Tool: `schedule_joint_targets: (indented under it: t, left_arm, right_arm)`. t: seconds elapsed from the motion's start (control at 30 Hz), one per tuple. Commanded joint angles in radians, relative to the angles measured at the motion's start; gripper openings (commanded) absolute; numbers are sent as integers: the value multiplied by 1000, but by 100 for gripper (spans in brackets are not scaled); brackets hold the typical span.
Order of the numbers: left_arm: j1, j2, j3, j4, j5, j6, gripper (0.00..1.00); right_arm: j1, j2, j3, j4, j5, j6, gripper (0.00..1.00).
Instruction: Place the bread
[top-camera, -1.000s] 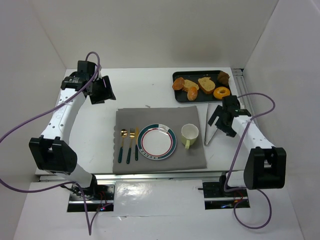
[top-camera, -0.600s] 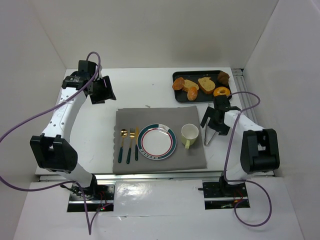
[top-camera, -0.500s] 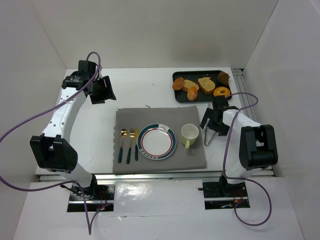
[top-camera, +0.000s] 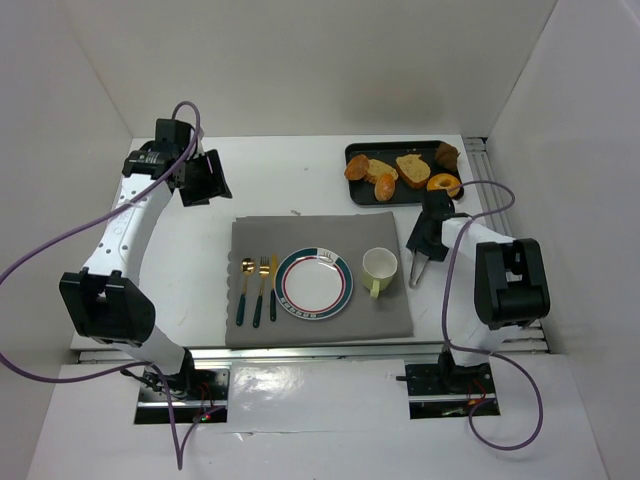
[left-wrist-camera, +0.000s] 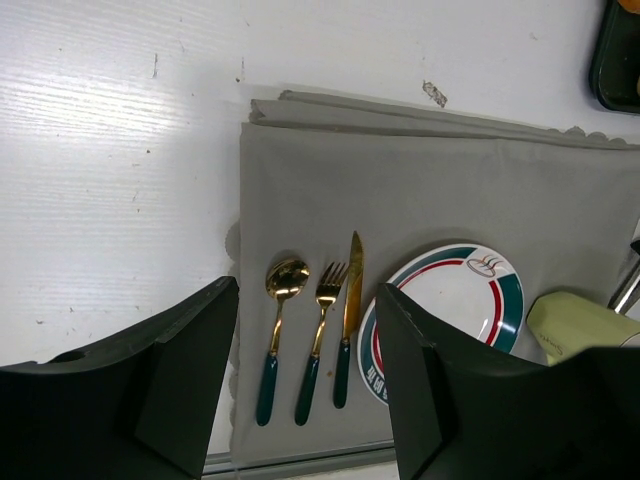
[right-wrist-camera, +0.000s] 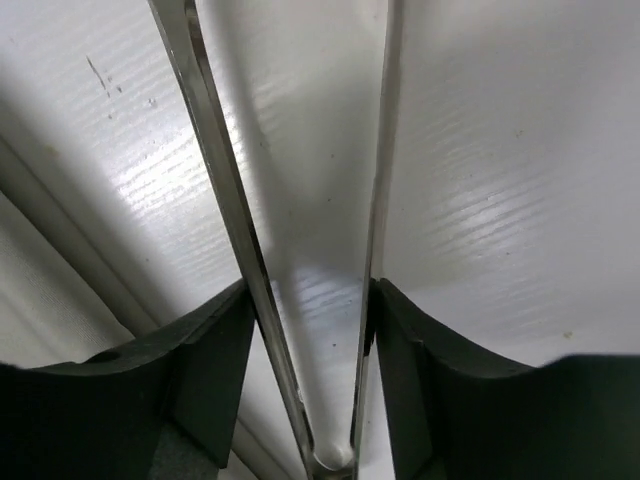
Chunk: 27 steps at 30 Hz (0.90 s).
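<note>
Several pieces of bread (top-camera: 411, 166) lie on a black tray (top-camera: 352, 152) at the back right, with a glazed ring (top-camera: 443, 184) at its near corner. Metal tongs (top-camera: 417, 268) lie on the white table just right of the placemat. My right gripper (top-camera: 428, 232) is down over them. In the right wrist view its fingers (right-wrist-camera: 215, 370) press against both tong arms (right-wrist-camera: 222, 190) near the hinged end, and the gripper (right-wrist-camera: 310, 300) is still closing on the tongs. My left gripper (top-camera: 205, 180) hangs open and empty over the back left, well away from the bread.
A grey placemat (top-camera: 320, 225) holds a striped plate (top-camera: 313, 283), a pale green cup (top-camera: 379, 268) and a spoon, fork and knife (top-camera: 258, 290). In the left wrist view the plate (left-wrist-camera: 450, 300) shows past the open gripper (left-wrist-camera: 305, 330). White walls enclose the table.
The right arm folded in toward the tongs' upper end and lowered onto them. Its jaws went from wide open to partly closed against the tong arms. The left arm stayed still.
</note>
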Motion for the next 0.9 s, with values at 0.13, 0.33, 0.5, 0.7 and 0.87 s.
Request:
schedule_joint_targets:
  t: [0.13,0.33,0.5,0.7,0.87]
  left_arm:
    - [-4,1,40,-1,2,29,70]
    - [-4,-18,31,-1,11,20,70]
    - [-4,-8,52,-11,16,20,70]
    - [5,1,89,-40,-18,38,70]
    - [5,1,98,-60,-27,38,70]
  right_arm:
    - [-6,-181,-12,-61,100,62,30]
    - [3,-307,155,-257,129,-13,29]
    - [12,-104,489,-427,-26,-152,29]
    - [57,119,790,-529,-17,-223,37]
    - [57,192,890,-550,-26,-241,45]
